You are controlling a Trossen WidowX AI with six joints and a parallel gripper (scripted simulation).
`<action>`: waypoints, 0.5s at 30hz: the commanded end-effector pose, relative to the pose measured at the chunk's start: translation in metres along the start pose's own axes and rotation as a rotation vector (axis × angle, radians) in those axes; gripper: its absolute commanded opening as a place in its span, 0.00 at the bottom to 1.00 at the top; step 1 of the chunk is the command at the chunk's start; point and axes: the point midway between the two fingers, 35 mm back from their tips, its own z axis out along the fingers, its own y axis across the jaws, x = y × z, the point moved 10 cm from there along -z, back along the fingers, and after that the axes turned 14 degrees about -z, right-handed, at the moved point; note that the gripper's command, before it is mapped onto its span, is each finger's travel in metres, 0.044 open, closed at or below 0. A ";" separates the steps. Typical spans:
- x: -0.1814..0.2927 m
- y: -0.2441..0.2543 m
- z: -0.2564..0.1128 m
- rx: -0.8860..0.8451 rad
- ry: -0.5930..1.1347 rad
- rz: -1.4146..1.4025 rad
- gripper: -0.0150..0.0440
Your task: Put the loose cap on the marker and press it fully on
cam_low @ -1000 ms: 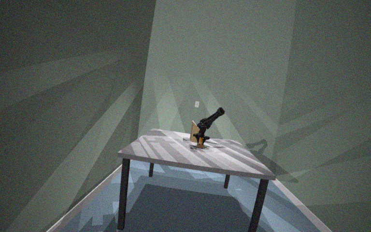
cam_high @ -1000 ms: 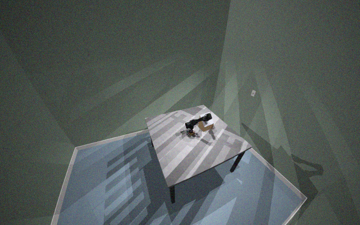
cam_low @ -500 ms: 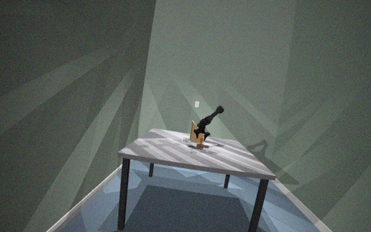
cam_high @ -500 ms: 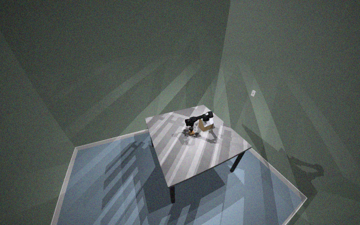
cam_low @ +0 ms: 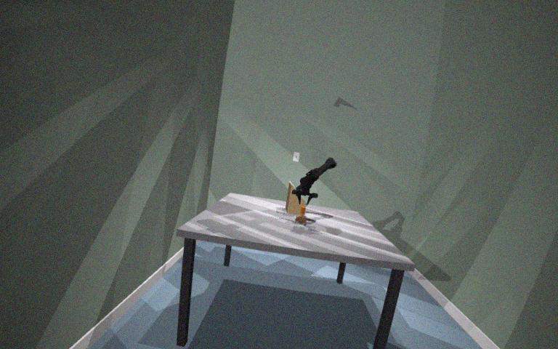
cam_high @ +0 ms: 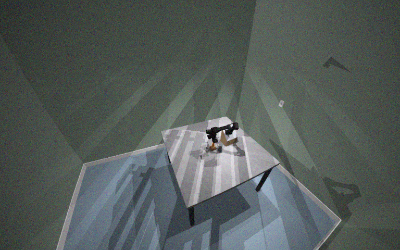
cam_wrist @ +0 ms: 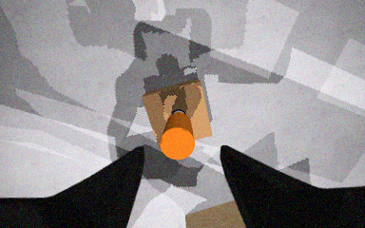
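Observation:
The orange cap [cam_high: 213,144] [cam_low: 303,210] [cam_wrist: 178,143] stands upright over the marker in the holder block [cam_high: 212,148] [cam_low: 301,219] [cam_wrist: 205,110]. In the wrist view its round top faces the camera, and a thin dark and grey ring shows at its lower end. The rest of the marker is hidden. Whether the cap is fully clicked on cannot be told. My gripper [cam_high: 214,141] [cam_low: 303,203] [cam_wrist: 182,152] is open and empty, above the cap. In the wrist view its black fingers are on either side of the cap, with gaps between.
A tan, upright board-like object [cam_high: 229,143] [cam_low: 292,201] [cam_wrist: 215,218] stands on the table [cam_high: 215,179] [cam_low: 246,235] close to the arm and holder block. The black arm [cam_high: 222,128] [cam_low: 314,174] reaches over it. Striped light and shadows cross the table top.

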 end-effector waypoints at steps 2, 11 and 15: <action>0.001 0.005 -0.015 0.010 0.001 -0.262 0.47; 0.001 0.005 -0.015 0.010 0.001 -0.262 0.25; 0.001 0.005 -0.015 0.010 0.001 -0.262 0.25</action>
